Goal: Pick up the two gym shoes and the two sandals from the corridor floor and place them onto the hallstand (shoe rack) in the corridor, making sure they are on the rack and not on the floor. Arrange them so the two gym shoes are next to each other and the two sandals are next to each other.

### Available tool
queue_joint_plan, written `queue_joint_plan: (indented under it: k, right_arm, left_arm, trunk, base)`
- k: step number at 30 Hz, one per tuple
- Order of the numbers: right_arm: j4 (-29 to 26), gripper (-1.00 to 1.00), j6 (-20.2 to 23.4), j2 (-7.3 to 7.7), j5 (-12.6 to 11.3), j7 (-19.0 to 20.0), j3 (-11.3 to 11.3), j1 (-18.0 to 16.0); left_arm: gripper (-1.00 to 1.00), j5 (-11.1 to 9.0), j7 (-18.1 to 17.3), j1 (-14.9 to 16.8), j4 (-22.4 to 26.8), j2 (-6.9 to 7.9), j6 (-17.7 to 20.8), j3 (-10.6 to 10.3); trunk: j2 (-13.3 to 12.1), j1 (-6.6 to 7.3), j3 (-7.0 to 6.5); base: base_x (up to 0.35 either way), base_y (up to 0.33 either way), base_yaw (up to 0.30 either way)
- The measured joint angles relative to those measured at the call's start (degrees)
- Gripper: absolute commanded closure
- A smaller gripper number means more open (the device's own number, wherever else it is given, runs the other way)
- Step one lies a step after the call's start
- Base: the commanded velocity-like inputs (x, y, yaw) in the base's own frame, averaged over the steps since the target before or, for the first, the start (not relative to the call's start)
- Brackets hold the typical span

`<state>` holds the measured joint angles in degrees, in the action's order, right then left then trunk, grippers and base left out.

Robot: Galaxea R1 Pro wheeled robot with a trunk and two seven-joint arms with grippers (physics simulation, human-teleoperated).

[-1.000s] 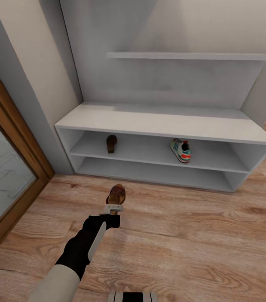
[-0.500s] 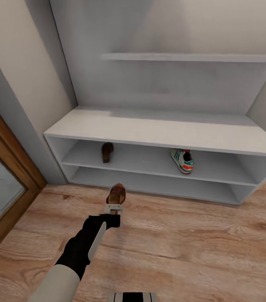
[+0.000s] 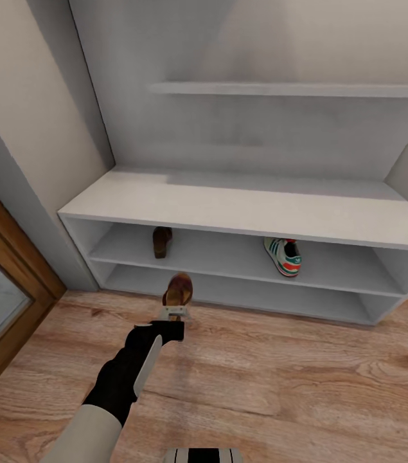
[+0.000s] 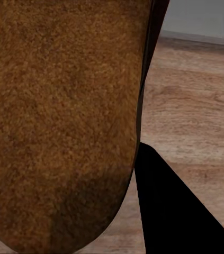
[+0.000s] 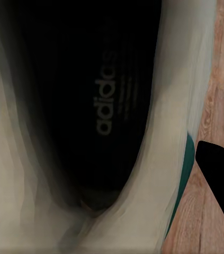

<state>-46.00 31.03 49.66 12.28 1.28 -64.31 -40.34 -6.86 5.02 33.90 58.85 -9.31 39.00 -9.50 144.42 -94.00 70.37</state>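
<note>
Since a second ago the camera has closed in on the hallstand (image 3: 242,209), which now fills more of the head view and sits lower, while the left arm carries its sandal at much the same spot in the picture.

Head view: the left pincer (image 3: 174,313) is clamped on the heel end of a brown sandal (image 3: 178,289), held above the corridor floor (image 3: 281,379) just in front of the hallstand's lower shelf. On the upper of the two open shelves, a second sandal (image 3: 161,240) lies toward the left end, and one gym shoe (image 3: 283,254), white with green stripes and red-orange accents, lies well apart from it toward the right. The hallstand's broad top is bare, and a wall shelf (image 3: 293,89) runs above it. A wood-framed door (image 3: 11,302) stands at the far left.

Left wrist view: the held sandal's brown, grainy sole (image 4: 64,121) is pressed close to the lens, with a dark finger (image 4: 175,211) beside it and floor planks beyond.

Right wrist view: the other gym shoe (image 5: 48,159) is gripped in the right pincer, its dark insole bearing the word "adidas" (image 5: 106,92), pale sides rising on either hand, a green stripe at its edge, a dark finger (image 5: 220,164) and floor beside it.
</note>
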Motion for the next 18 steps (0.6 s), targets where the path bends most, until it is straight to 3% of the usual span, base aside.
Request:
queue_joint_plan:
  k: [9,18]
  right_arm:
    - [0.0,1.0,0.0,0.0,-0.01,0.0,-0.02,0.0]
    - [0.0,1.0,0.0,0.0,-0.02,0.0,0.04,0.0]
  left_arm:
    - [1.0,-0.03,0.01,0.0,0.41,0.06,0.02,-0.06]
    - [1.0,-0.08,-0.01,0.0,0.25,0.1,0.01,-0.07]
  trunk:
    - [0.0,0.0,0.0]
    - [0.0,0.03,0.0]
  base:
    - [0.015,0.0,0.0]
    - [0.293,0.0,0.0]
